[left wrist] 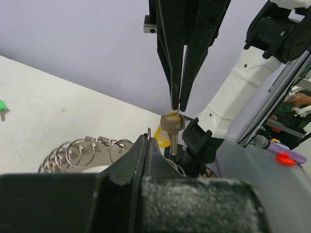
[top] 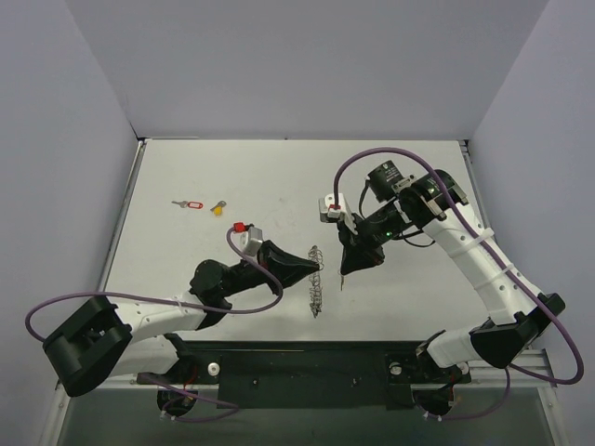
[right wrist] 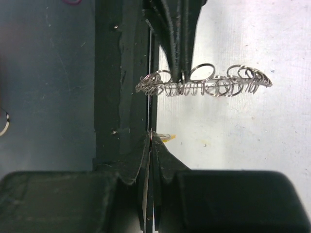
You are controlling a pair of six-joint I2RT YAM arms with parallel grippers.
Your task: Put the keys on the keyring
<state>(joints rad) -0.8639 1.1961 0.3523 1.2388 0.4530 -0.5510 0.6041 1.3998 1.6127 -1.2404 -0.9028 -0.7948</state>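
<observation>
My left gripper is shut on one wire link of the keyring, a flat silver plate edged with small rings that hangs at mid-table. The keyring also shows in the left wrist view and the right wrist view. My right gripper points down just right of it, shut on the head of a small silver key, which hangs beside the left fingertips with a bit of yellow behind it. A red-tagged key and a yellow-headed key lie on the table at the far left.
A green key head lies on the table at the left edge of the left wrist view. The black base plate runs along the near edge. Grey walls close the table at the back and both sides.
</observation>
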